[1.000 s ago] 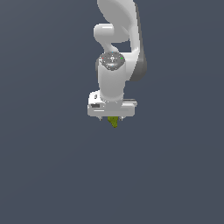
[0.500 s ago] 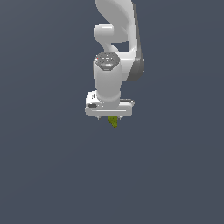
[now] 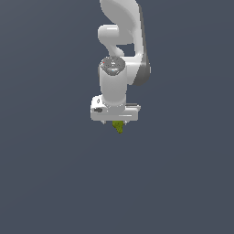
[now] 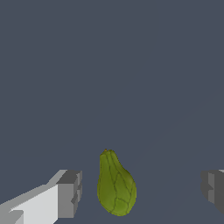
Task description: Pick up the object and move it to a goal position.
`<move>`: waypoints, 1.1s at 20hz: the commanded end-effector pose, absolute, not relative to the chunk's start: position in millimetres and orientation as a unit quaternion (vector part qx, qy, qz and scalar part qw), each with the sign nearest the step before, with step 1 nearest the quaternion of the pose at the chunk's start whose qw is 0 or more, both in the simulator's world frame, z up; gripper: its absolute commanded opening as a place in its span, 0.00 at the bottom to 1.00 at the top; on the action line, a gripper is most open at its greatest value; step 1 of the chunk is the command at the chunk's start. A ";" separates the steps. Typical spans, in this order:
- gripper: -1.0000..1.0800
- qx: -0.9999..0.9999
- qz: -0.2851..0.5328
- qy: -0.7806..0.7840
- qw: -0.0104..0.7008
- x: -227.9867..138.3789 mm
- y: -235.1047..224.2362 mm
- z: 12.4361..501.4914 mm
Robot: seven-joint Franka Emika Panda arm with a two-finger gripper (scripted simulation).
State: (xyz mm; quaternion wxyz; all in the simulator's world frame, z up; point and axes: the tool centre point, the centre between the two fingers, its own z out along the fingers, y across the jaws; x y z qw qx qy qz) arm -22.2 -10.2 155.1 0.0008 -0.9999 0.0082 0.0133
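The object (image 4: 116,183) is a small olive-green lumpy item, tapering to a rounded tip. In the wrist view it lies between the two grey fingertips, nearer one finger (image 4: 70,194) than the other (image 4: 213,189), touching neither. My gripper (image 4: 141,192) is open above it. In the exterior view only the object's green tip (image 3: 119,126) shows under the white hand, and my gripper (image 3: 117,123) fingertips show below the hand on either side of the object.
A plain dark grey-blue surface (image 3: 55,183) fills both views. The white arm (image 3: 121,41) rises from the hand toward the top of the exterior view. Nothing else shows.
The hand has hardly moved in the exterior view. The green object stays in the same spot under it.
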 end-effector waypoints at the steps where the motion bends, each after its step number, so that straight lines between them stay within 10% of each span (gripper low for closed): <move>1: 0.96 -1.000 0.012 0.011 0.001 -28.6 -8.6 148.0; 22: 0.96 -0.999 0.000 0.040 0.000 -97.5 2.8 91.1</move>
